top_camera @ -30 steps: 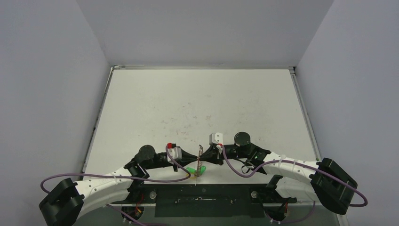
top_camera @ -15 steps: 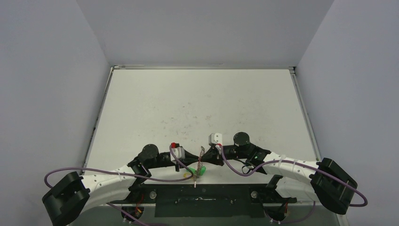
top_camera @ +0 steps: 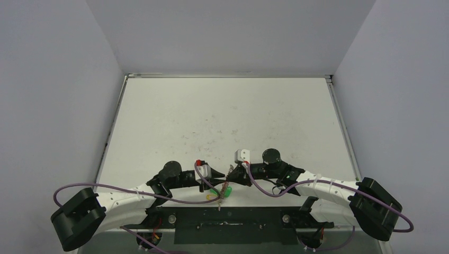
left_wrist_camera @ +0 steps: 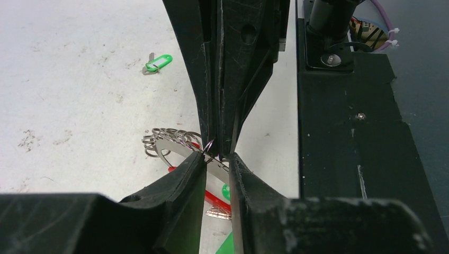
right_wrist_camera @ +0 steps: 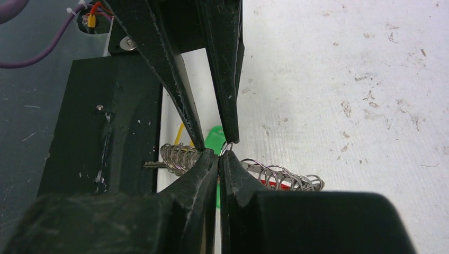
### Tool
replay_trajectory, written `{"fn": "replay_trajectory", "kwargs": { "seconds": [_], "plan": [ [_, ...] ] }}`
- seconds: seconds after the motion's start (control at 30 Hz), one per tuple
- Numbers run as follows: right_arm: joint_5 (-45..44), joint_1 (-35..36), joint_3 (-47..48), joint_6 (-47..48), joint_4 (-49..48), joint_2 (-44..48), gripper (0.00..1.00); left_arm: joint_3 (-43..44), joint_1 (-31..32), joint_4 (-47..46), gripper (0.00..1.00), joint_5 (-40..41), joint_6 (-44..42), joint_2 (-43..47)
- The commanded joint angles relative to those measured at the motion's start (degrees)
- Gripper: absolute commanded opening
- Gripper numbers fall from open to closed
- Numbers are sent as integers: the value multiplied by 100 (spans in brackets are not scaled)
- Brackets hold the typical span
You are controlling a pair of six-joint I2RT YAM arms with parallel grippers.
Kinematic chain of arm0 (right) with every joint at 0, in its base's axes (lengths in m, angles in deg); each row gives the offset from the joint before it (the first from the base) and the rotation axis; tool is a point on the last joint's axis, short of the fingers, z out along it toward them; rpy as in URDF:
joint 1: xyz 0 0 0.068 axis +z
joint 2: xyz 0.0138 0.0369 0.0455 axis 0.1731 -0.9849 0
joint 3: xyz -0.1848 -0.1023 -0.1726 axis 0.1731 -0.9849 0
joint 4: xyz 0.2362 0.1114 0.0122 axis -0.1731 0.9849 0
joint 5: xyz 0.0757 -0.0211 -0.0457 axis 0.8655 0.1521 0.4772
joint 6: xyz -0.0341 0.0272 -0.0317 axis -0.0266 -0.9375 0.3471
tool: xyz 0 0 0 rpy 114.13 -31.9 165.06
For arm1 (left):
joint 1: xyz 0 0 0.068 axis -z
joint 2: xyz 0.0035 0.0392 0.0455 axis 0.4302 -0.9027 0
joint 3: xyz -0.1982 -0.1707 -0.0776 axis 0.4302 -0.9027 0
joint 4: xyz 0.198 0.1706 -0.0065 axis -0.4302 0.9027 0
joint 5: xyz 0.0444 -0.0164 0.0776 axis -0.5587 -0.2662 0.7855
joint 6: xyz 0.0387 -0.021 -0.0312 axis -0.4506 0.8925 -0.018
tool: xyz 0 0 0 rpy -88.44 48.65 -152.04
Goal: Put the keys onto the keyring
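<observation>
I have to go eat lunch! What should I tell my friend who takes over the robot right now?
Right gripper: shut on the keyring, near the table's front edge.
Left gripper: jaws slightly apart at the same spot on the ring, gripping nothing that shows.
Keys: one green key lies loose on the table, apart from the ring. A second green key sits right by the ring; whether it is threaded on cannot be told.
Left to do: thread the loose green key and check the others.
</observation>
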Motion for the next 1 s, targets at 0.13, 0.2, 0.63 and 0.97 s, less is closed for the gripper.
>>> {"fn": "replay_trajectory", "kwargs": {
  "seconds": [0.13, 0.2, 0.63, 0.97],
  "plan": [
    [320, 153, 203, 55, -925, 156, 0, 181, 109, -168, 31, 357, -164, 163],
    [327, 154, 203, 75, -902, 163, 0, 177, 113, 6, 31, 374, -241, 296],
    [335, 152, 280, 319, -535, 204, 0, 36, 109, 900, 30, 450, -546, 1374],
    [322, 152, 328, 324, -476, 253, 0, 125, 108, 769, 28, 227, -589, 1058]
  ]
}}
